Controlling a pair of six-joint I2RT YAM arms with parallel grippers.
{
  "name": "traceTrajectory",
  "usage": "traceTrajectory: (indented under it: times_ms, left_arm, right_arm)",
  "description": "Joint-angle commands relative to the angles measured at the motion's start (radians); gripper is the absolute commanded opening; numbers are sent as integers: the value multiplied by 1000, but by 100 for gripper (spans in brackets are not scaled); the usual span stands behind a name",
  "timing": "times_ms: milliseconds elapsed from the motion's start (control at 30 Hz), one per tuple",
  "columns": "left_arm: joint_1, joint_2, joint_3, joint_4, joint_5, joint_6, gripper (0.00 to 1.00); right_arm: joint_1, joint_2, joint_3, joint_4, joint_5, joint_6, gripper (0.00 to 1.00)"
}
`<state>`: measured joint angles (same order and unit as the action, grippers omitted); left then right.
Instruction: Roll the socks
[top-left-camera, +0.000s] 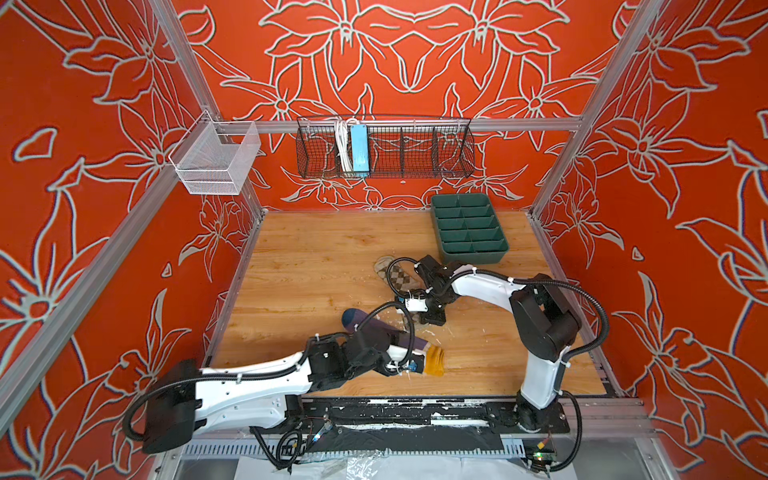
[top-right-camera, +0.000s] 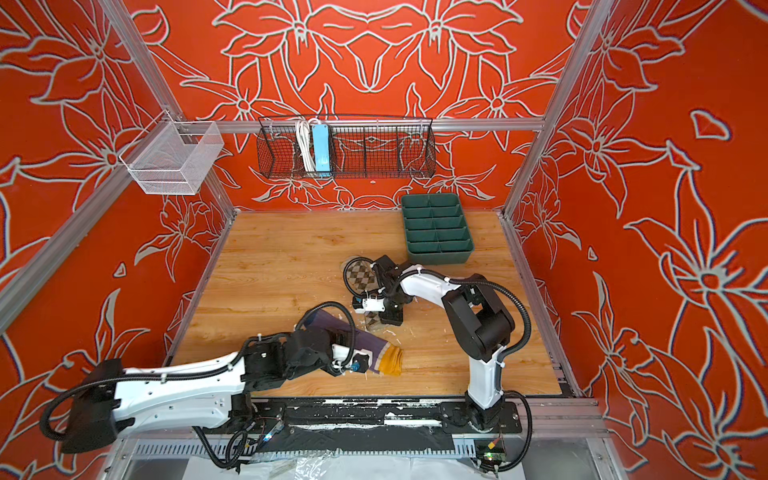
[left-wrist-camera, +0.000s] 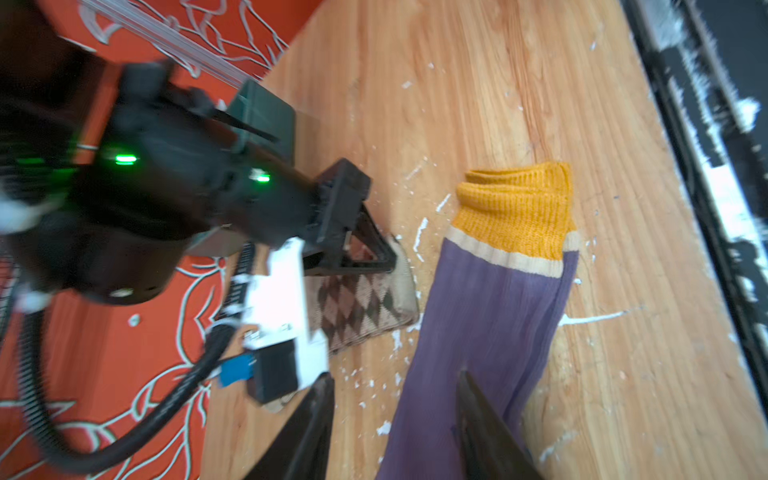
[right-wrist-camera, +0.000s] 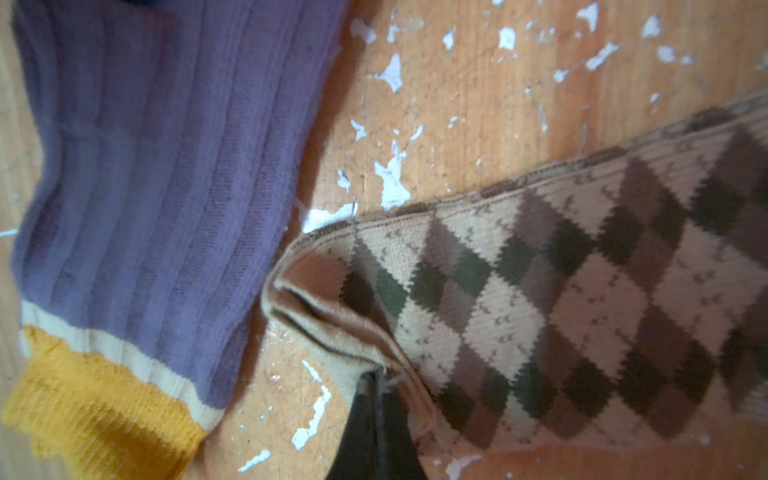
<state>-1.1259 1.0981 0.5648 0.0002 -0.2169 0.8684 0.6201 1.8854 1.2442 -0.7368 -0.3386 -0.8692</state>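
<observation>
**Ann:** Two socks, and both lie flat on the wooden table (top-left-camera: 311, 266) in both top views. The purple sock (top-left-camera: 419, 344) sits low in the middle of the frame, with its yellow end to the right. The diamond sock (top-left-camera: 398, 277) sits a bit higher, right of centre, just below the one green tray (top-left-camera: 478, 257).

**Ben:** How many arms?

**Ann:** Two. The left arm (top-left-camera: 257, 382) reaches to the purple sock. The right arm (top-left-camera: 482, 286) reaches to the diamond sock.

**Ben:** What does the left wrist view show?

**Ann:** The left gripper (left-wrist-camera: 395, 374) pokes in at the bottom edge. Its jaws stand partly apart, one over bare wood and one over the purple sock. I see nothing held. The yellow end is in the middle right of the frame.

**Ben:** And the right wrist view?

**Ann:** The right gripper (right-wrist-camera: 376, 384) comes in at the bottom middle. It is pinched tight on the open end of the diamond sock. The purple sock fills the left side, just beside it, not under it.

**Ben:** So which step is this?

**Ann:** I think it is the lining-up step. No sock is rolled yet. Next, I guess the diamond sock must be pulled onto the purple one with the ends matching. The left gripper must leave the purple sock and go to the diamond sock's open end, beside the right gripper.
</observation>
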Motion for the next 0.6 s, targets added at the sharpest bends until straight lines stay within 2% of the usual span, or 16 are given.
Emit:
traceTrajectory:
  times_ms: [0, 233, 367, 567]
  left_arm:
    - [-2, 130, 27, 162, -46, 17, 46]
    - [57, 419, 162, 205, -127, -47, 41]
    - [104, 490, 207, 226, -87, -49, 41]
    - [110, 578, 245, 197, -62, -23, 38]
  right_arm:
    - [-19, 74, -2, -50, -39, 12, 0]
    - [-45, 101, 30, -87, -73, 12, 0]
    - [-57, 105, 37, -97, -89, 13, 0]
    - [-70, 122, 57, -111, -101, 22, 0]
